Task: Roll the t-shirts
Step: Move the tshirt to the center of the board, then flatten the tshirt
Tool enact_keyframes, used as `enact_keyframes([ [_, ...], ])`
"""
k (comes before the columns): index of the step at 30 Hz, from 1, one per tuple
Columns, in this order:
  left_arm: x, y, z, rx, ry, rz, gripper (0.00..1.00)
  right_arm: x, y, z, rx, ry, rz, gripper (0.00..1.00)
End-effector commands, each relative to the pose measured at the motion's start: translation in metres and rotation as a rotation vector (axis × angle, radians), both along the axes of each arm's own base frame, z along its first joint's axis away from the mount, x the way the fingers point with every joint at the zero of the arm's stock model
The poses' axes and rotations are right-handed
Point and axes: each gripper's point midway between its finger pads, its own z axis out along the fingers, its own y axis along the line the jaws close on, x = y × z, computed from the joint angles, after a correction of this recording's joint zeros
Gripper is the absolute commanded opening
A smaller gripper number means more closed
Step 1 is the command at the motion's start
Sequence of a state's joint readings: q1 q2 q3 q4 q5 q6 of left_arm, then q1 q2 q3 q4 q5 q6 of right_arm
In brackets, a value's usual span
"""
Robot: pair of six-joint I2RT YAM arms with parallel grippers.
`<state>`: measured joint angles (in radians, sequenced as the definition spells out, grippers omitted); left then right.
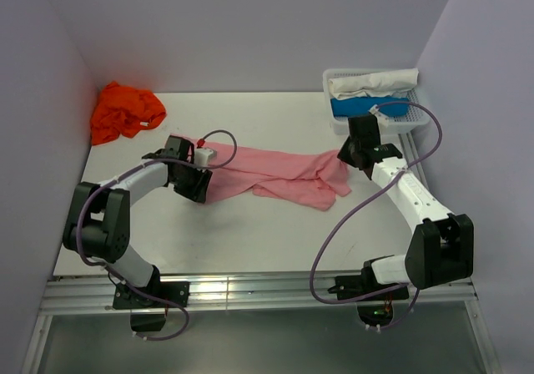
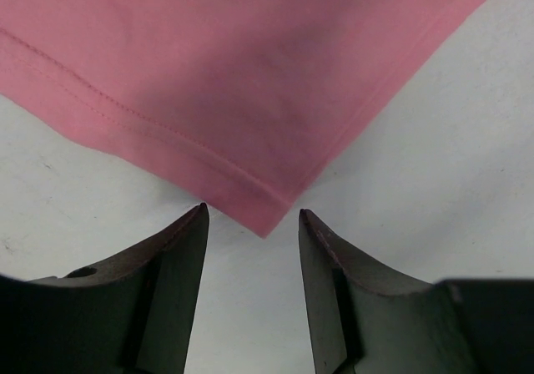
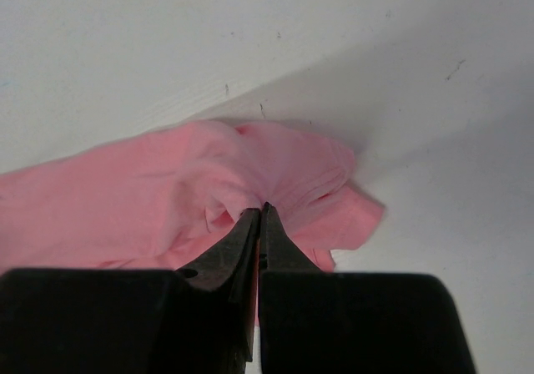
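A light pink t-shirt (image 1: 284, 174) lies stretched left to right across the middle of the table. My left gripper (image 1: 192, 184) is at its left end. In the left wrist view the gripper (image 2: 253, 211) stands open, with a hemmed corner of the pink t-shirt (image 2: 250, 73) just ahead of its fingertips and nothing between them. My right gripper (image 1: 349, 155) is at the right end. There the gripper (image 3: 261, 209) is shut on a bunched fold of the pink t-shirt (image 3: 125, 207). A crumpled bright orange t-shirt (image 1: 125, 111) sits at the far left corner.
A white mesh basket (image 1: 417, 123) stands at the back right, just behind my right gripper, holding a white cloth (image 1: 371, 82) and a blue cloth (image 1: 367, 107). Walls close in the table on the left, back and right.
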<state>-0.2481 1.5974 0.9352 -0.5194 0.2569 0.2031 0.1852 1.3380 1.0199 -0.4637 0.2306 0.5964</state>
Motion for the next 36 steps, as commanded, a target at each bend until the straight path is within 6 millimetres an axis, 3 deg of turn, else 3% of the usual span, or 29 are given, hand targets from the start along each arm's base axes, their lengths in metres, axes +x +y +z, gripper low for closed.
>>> enact_keyframes([
  [1, 0.003, 0.0, -0.003, 0.014, -0.011, 0.02, 0.53, 0.001, 0.0, 0.015, -0.002, -0.057, 0.008, 0.0],
  [8, -0.001, -0.001, -0.012, 0.045, -0.005, 0.017, 0.51, 0.001, 0.001, 0.013, 0.004, -0.052, 0.01, 0.0],
  [14, 0.001, -0.002, -0.018, 0.059, -0.002, 0.015, 0.39, 0.002, 0.001, 0.015, 0.007, -0.06, 0.011, 0.0],
  [17, 0.003, -0.002, -0.016, 0.062, -0.003, 0.006, 0.21, 0.001, 0.002, 0.016, 0.01, -0.06, 0.011, 0.0],
  [19, 0.003, -0.002, -0.013, 0.062, -0.004, 0.002, 0.0, 0.001, 0.002, 0.018, 0.011, -0.063, 0.013, 0.0],
  [22, 0.012, -0.001, 0.007, 0.061, -0.055, -0.005, 0.0, -0.001, 0.002, 0.023, 0.009, -0.068, 0.014, 0.0],
  [25, 0.022, 0.002, 0.045, 0.021, -0.108, -0.001, 0.0, -0.003, 0.002, 0.034, 0.012, -0.085, 0.022, 0.0],
  [27, 0.028, 0.003, 0.081, -0.025, -0.146, -0.002, 0.0, -0.004, 0.002, 0.043, 0.011, -0.103, 0.024, 0.0],
  [28, 0.033, 0.014, 0.092, -0.032, -0.167, 0.017, 0.0, -0.007, 0.002, 0.046, 0.008, -0.104, 0.024, 0.0],
  [29, 0.041, 0.018, 0.117, -0.044, -0.222, 0.022, 0.0, -0.008, 0.002, 0.056, 0.013, -0.128, 0.025, 0.0],
  [34, 0.047, 0.055, 0.176, -0.067, -0.319, 0.077, 0.0, -0.022, 0.0, 0.088, 0.022, -0.189, 0.034, 0.0],
  [36, 0.048, 0.06, 0.206, -0.082, -0.392, 0.08, 0.0, -0.028, 0.0, 0.11, 0.035, -0.242, 0.041, 0.0],
])
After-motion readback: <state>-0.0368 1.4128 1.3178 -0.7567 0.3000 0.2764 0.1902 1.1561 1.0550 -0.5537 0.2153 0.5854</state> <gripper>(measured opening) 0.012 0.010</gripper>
